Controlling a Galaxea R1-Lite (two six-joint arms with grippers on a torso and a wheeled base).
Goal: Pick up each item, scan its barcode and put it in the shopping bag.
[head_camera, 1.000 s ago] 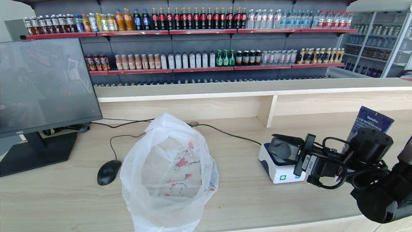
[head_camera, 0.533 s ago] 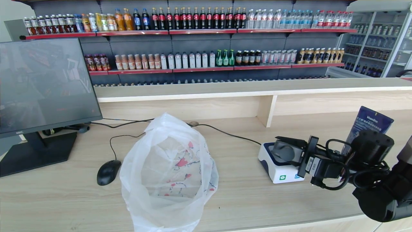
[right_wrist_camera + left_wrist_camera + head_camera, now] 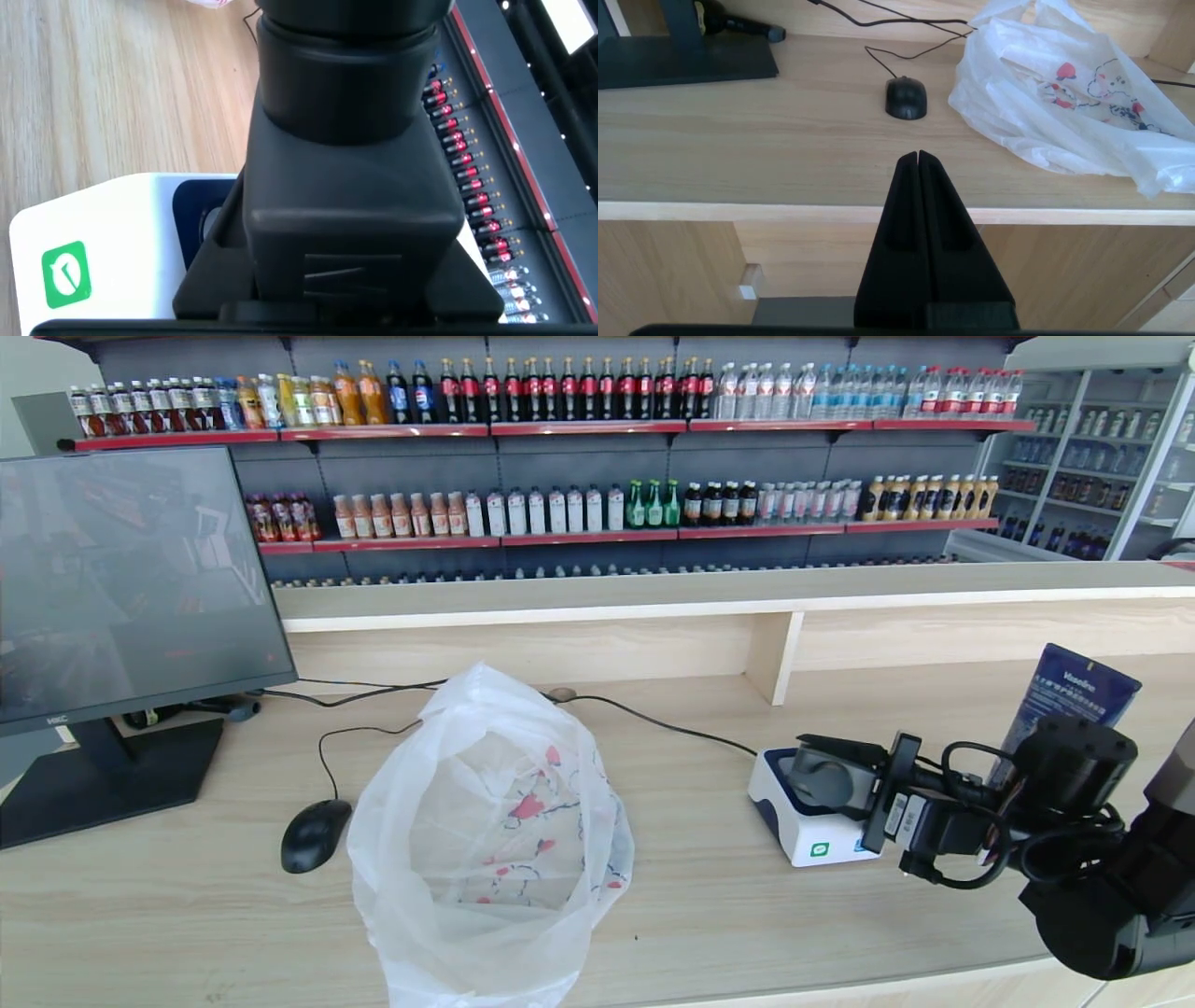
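Bag (image 3: 490, 840) is sitting open mid-counter (image 3: 709, 915), showing a red print. I'm watching the left gripper (image 3: 918, 159) hanging off the near edge, fingers pressed together, empty. The right gripper (image 3: 814, 771) is at the green-stickered scanner (image 3: 805, 835), holding its grey head. A blue pack (image 3: 1075, 695) with white lettering is standing far right.

Scanner (image 3: 808, 821): one green sign (image 3: 821, 850) on the white front face, a rounded square with a white mark inside (the right wrist view shows it too, close up).

Blue pack (image 3: 1074, 695), standing to the right of the scanner: white lettering near its top edge, with finer lines below that are too small to make out.

Monitor (image 3: 131, 579): short pale lettering at the left end of the lower bezel.

Shopping bag (image 3: 490, 840): red and dark printed figures, no legible words.

Shelf bottles (image 3: 560, 392): coloured labels, print too small to tell.
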